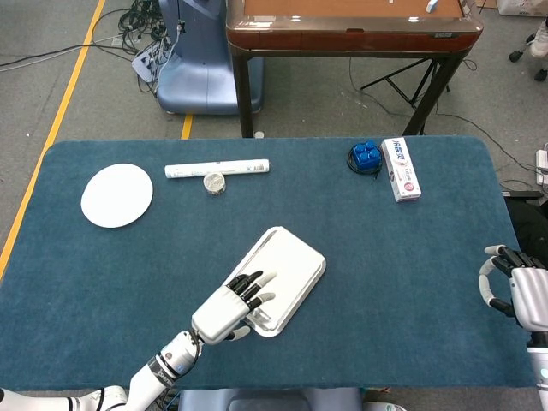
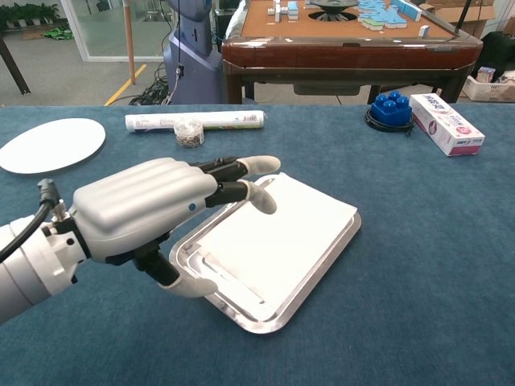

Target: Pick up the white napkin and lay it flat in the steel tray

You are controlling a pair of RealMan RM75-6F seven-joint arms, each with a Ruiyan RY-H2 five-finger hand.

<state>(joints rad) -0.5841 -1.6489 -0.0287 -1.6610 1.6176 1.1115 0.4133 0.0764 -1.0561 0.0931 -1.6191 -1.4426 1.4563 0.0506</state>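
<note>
In the head view, the left robot hand (image 1: 233, 306) is hovering over the near-left end of the rectangular steel tray (image 1: 313, 257), which is lying at an angle near the middle of the desk covered in dark blue cloth (image 1: 411, 291). The white square napkin (image 1: 287, 265) is lying inside the tray and is covering most of its bottom. The right robot hand (image 1: 514, 287) is waiting at the far right edge of the desk, holding nothing; its fingers are looking loosely curled, but I cannot tell for sure how closed they are. A round white plate (image 1: 117, 195), a white rolled tube (image 1: 217, 169), a small clear jar (image 1: 214, 182), a blue plastic block (image 1: 366, 156) and a white and red box (image 1: 401, 169) are standing well apart from the tray.

In the chest view, the left robot hand (image 2: 153, 215) is showing large in front. Its fingers (image 2: 241, 167) are stretched out and apart over the near-left part of the napkin (image 2: 282, 233), and it is gripping nothing; whether the fingertips are touching the paper, I cannot tell. The napkin is looking flat and is sitting inside the rim of the tray (image 2: 318, 281), with a bare strip of steel at the near side.

To my judgement the step in hand is the letting go. To do it well, the hand should be lifting straight up and slowly, keeping the fingers spread, so that no fingertip is dragging or folding the thin paper out of the tray
</note>
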